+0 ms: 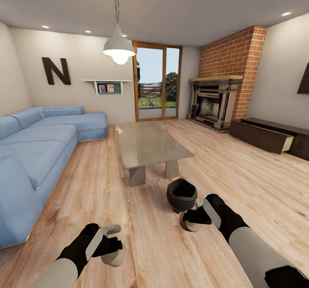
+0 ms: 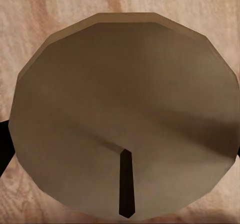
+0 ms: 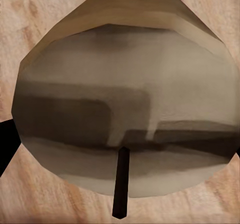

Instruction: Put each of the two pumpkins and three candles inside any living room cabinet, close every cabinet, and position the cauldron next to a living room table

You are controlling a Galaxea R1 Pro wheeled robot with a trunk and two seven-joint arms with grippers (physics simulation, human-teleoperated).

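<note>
Candles, two in hand. One tan, stubby candle [image 1: 113, 256] sits pinched in the left gripper [image 1: 112, 244], low over the wood floor [image 1: 150, 245]; the left wrist view looks straight onto its flat, faceted top [image 2: 125, 114] with a thin dark wick [image 2: 126, 184]. A second candle [image 1: 189, 224] is pinched in the right gripper [image 1: 194, 216], its top [image 3: 127, 109] dull and shadow-banded, wick [image 3: 120, 184] likewise dark. Both are judged to be carried this way for a single trip to storage.

Cauldron [image 1: 181, 195]: matte black, round-bellied, with a wavy flared rim. It stands on the floor just beside the near end of the table [image 1: 148, 144] and just ahead of the right gripper. Judged already placed as the task asks.

Table: low, rectangular, with a glossy glass top on two blocky grey legs.

Cabinet [image 1: 274, 138]: long, low, dark-brown wood along the right wall, well apart from the robot. One drawer [image 1: 286, 143] stands pulled out, showing a pale interior, and is judged the likely receptacle for the candles, to be shut afterwards.

Surroundings: blue fabric sofa [image 1: 38, 146] at left, brick fireplace [image 1: 216, 101] beyond the table, pendant lamp [image 1: 119, 46] overhead.
</note>
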